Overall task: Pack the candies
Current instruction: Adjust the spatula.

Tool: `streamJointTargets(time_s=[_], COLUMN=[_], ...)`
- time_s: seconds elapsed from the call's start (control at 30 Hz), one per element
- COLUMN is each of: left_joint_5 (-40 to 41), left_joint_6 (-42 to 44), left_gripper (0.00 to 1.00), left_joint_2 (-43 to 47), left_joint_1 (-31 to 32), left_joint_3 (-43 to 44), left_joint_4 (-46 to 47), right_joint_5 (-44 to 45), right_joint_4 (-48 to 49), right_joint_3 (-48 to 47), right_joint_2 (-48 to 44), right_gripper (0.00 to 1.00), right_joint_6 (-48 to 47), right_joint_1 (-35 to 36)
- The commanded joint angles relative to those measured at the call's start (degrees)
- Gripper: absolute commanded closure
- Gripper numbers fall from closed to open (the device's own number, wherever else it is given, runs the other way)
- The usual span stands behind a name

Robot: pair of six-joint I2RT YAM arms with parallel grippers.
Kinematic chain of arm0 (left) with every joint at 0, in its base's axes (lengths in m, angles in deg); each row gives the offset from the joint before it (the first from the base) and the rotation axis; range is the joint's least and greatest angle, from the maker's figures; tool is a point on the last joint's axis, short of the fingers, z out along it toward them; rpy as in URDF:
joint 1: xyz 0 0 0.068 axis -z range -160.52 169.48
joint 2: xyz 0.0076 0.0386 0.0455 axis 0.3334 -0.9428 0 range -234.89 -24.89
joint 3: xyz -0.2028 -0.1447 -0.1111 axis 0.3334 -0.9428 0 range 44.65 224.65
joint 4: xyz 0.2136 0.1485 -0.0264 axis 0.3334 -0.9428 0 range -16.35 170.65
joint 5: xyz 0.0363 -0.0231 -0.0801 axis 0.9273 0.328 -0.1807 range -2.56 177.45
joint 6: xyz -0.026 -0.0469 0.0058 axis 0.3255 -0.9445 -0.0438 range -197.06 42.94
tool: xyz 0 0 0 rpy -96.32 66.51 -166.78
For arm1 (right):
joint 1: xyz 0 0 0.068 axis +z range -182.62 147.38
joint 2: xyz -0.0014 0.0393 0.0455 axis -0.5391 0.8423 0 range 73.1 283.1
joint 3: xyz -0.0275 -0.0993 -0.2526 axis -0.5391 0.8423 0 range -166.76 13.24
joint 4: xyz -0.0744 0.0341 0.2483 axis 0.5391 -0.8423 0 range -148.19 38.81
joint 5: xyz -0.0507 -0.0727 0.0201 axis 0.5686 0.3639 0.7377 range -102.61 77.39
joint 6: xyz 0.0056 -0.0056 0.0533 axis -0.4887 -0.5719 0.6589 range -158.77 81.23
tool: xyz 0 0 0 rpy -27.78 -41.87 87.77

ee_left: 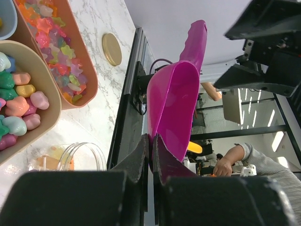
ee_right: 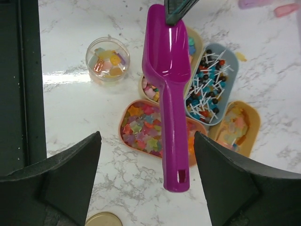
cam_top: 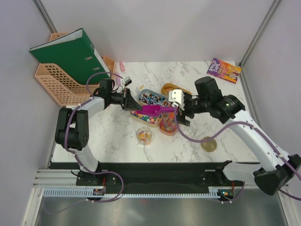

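Hanging level above the trays (ee_right: 257, 123), the scoop (ee_right: 165, 61) has its long axis running straight from one arm to the other; its bowl end points at the left hand (ee_left: 151, 146), its handle end at the right hand (ee_right: 146, 135); the left hand is clamped on the front lip of the bowl, fingers pressed together on the thin plastic; the right hand stands wide apart, a finger on either side of the handle's tip and touching neither side of it, so the left hand alone carries the scoop; the bowl looks empty; the candies (ee_right: 138, 129) lie directly below in the trays, with a few already in the jar (ee_right: 108, 59) that stands on the bench (ee_right: 70, 108) just beside the trays, on the near side toward the arm bases; the left hand is nearer the candies, and only the left can move the scoop; held by the lip, the bowl's mouth faces its own holder, so I judge that digging would be awkward from this grip; the handle, lined up between the right fingers, looks the better place to hold it; a thin pinch on a rim may slip or twist if the scoop is pushed into the pile.
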Motion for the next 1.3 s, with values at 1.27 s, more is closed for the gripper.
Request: streamJointTargets(time_s=[1.27], left_joint_5=[-13.7], left_joint_6=[0.1], left_gripper=[0.98], left_joint_2=[1.5], left_joint_1=[-0.4], left_joint_3=[2.8], left_joint_4=[1.0], right_joint_5=[-15.5], right_joint_4=[-14.6], right_joint_3=[-13.3], right_joint_2=[20.5], right_gripper=[0.46], right_joint_6=[-7.0], right_joint_1=[-8.7])
